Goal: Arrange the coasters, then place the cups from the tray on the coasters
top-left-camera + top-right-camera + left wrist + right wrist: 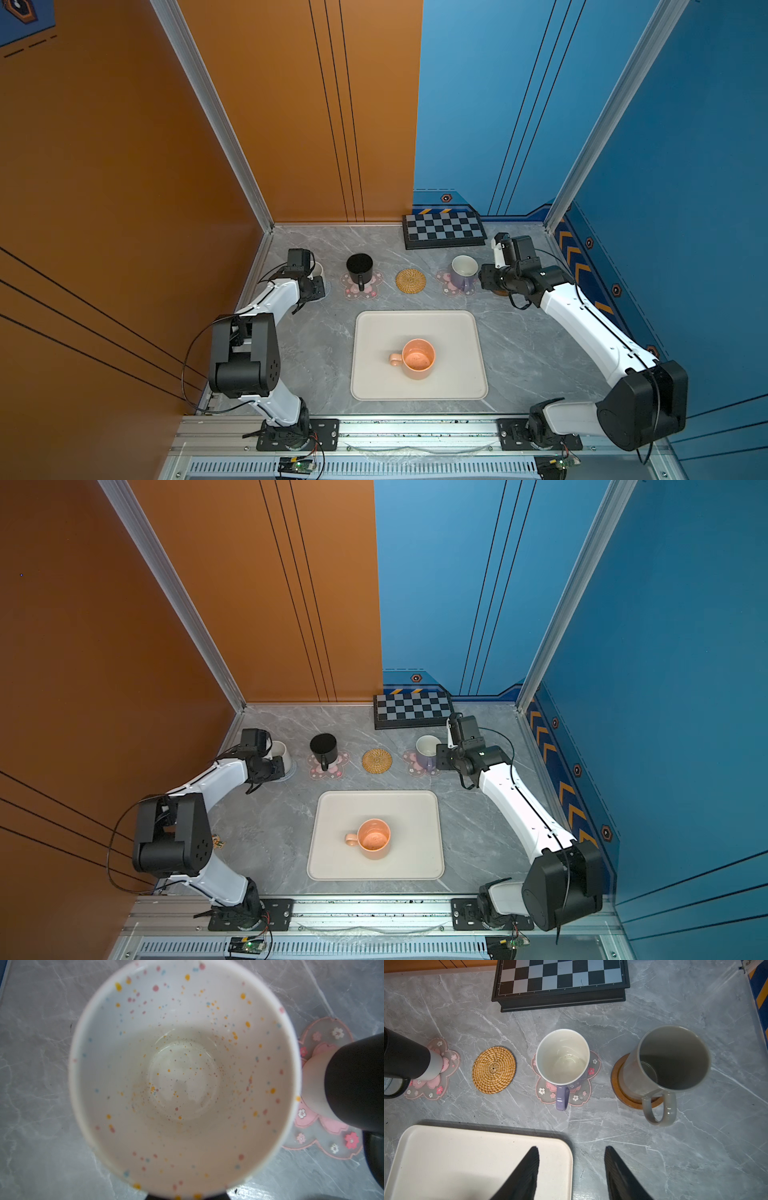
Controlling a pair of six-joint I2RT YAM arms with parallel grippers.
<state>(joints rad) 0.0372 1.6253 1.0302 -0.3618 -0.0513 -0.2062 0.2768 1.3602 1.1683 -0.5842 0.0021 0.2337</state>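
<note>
Speckled white cup (182,1076), coloured dots inside, upright past the tray's (374,332) far-left corner. Left gripper (277,767) at it, can't tell its grip. Right gripper (572,1147) spread, empty, over tray's far-right corner. Peach cup (417,359) upright mid-tray.

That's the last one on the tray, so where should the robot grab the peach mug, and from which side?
Probably the handle, pinched from above, coming in from the robot's left side: the peach mug stands upright on the tray with its handle sticking out that way and bare tray around it.
</note>
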